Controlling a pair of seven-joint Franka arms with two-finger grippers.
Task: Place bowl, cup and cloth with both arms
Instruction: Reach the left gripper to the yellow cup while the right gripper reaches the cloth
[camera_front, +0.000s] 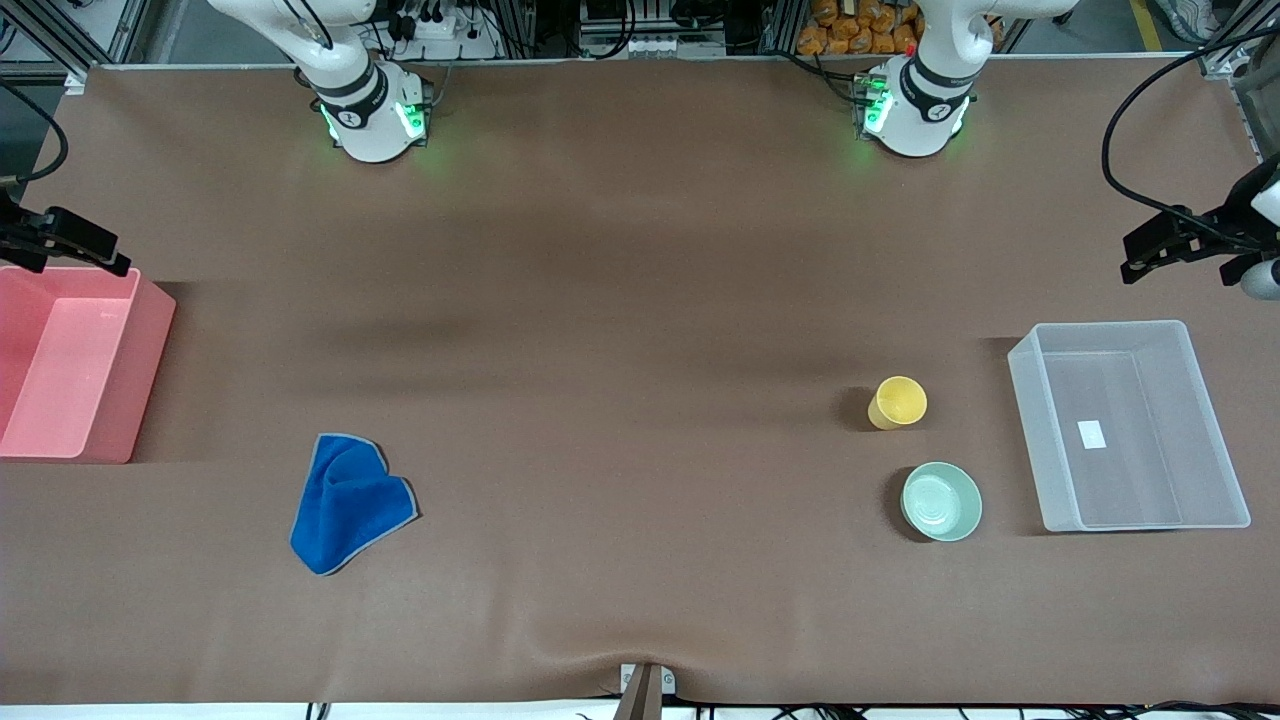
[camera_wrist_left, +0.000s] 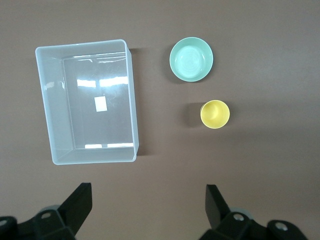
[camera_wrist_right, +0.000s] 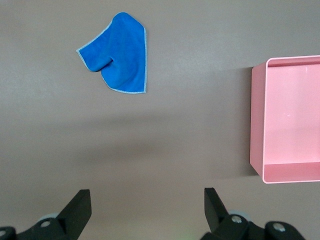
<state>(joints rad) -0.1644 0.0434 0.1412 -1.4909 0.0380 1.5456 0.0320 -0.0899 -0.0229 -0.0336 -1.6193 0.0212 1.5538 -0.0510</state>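
Your bowl (camera_front: 941, 501) sits upright on the brown table (camera_front: 620, 300) toward the left arm's end, open side up, nothing in it. The cup (camera_front: 898, 402) stands just beside it, farther from the front camera, tilted a little in that view — the two are near but not touching. Next to both, closer to the table's end, is a clear plastic bin (camera_front: 1128, 423) with a small white label on its floor.

Your cloth (camera_front: 348, 501) lies crumpled on the table toward the right arm's end, well apart from the pink bin (camera_front: 75, 364) at that edge.

Left gripper (camera_wrist_left: 148, 207): fingers spread wide, holding nothing, hanging over bare table near the clear bin.

Right gripper (camera_wrist_right: 147, 207): fingers likewise wide apart and holding nothing — it hangs over bare table near the pink bin.
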